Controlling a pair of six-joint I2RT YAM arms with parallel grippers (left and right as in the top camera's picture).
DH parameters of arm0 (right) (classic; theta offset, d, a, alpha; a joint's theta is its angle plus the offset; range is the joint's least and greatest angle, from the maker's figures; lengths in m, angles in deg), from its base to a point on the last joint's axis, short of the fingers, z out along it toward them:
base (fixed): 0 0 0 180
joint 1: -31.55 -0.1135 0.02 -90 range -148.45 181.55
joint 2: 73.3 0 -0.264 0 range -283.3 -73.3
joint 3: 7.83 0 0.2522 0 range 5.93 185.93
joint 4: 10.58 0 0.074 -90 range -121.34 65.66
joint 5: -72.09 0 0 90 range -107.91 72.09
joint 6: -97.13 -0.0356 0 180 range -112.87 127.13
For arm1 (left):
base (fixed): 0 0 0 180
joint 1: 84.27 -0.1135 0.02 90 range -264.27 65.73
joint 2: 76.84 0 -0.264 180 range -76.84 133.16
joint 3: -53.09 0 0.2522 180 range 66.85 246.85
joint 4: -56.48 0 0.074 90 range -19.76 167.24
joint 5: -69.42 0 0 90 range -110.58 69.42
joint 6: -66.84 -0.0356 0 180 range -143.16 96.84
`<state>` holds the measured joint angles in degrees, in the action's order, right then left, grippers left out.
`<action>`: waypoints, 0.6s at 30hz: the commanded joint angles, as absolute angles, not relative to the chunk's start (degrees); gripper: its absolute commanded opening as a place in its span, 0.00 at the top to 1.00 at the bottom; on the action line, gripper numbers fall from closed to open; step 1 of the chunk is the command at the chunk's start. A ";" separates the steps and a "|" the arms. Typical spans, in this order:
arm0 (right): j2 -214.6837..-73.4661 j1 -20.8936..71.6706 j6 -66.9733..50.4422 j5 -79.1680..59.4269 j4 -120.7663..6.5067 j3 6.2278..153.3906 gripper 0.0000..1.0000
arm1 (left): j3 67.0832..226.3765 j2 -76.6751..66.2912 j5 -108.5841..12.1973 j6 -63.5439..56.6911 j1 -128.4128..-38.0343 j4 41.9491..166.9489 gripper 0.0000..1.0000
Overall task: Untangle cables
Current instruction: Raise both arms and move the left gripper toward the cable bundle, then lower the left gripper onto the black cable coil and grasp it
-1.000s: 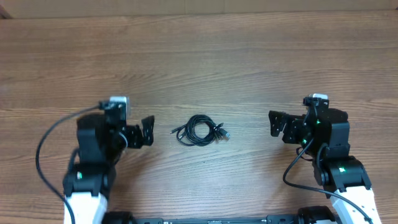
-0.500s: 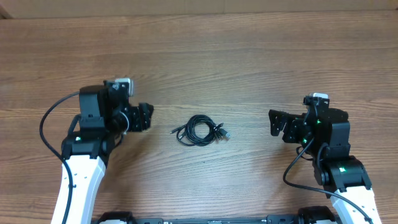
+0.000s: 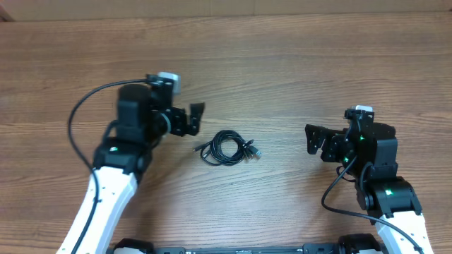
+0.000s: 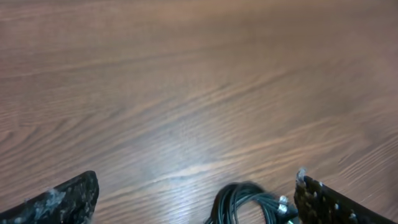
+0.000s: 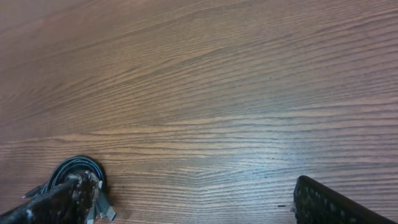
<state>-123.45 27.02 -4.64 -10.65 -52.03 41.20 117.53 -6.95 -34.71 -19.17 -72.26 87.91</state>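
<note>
The cables (image 3: 226, 149) lie bunched in small black loops at the table's middle, with silvery plug ends at their right. My left gripper (image 3: 194, 118) is open and empty, up and to the left of the bundle. In the left wrist view the bundle (image 4: 249, 202) sits at the bottom edge between the fingers (image 4: 193, 199). My right gripper (image 3: 311, 140) is open and empty, well to the right of the cables. In the right wrist view the bundle (image 5: 81, 171) shows at the lower left, partly behind one finger (image 5: 186, 208).
The brown wooden table (image 3: 282, 63) carries nothing else in view. Thick black arm wires loop beside each arm, one at the left (image 3: 78, 123) and one at the right (image 3: 328, 194).
My left arm has swung up and to the right, bringing its open gripper close to the cable bundle. The right arm and the cables have not moved.
</note>
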 commanded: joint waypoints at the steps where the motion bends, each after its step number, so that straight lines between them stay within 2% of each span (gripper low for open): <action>1: -123.21 26.75 -4.70 -10.32 -51.65 43.08 0.00 | 119.43 -2.12 -22.93 -23.66 -65.62 89.01 0.01; 6: -123.21 26.75 -4.70 -10.32 -51.72 43.08 0.00 | 119.43 3.08 -24.52 -23.33 -61.18 89.55 0.00; 7: -123.21 26.75 -4.70 -10.32 -51.72 43.08 0.00 | 119.43 3.45 -24.70 -23.31 -60.85 89.68 0.03; 8: -123.21 26.75 -4.70 -10.32 -51.76 43.08 0.00 | 119.43 3.76 -24.65 -23.35 -60.61 89.77 0.17; 9: -123.21 26.75 -4.70 -10.32 -51.85 43.08 0.00 | 119.43 4.02 -24.65 -23.39 -60.50 89.84 0.51; 10: -123.21 26.75 -4.70 -10.32 -51.87 43.08 0.00 | 119.43 4.22 -24.65 -23.39 -60.53 89.82 0.96; 16: -123.50 26.75 -4.88 -10.30 -51.90 43.08 0.00 | 119.43 5.66 -24.70 -23.37 -60.31 89.90 0.95; 17: -123.58 26.75 -4.88 -10.30 -51.94 43.08 0.00 | 119.41 5.81 -24.74 -23.39 -60.18 89.93 0.73; 18: -123.65 26.75 -4.88 -10.30 -51.98 43.08 0.00 | 119.41 5.99 -25.00 -23.39 -60.13 89.90 0.29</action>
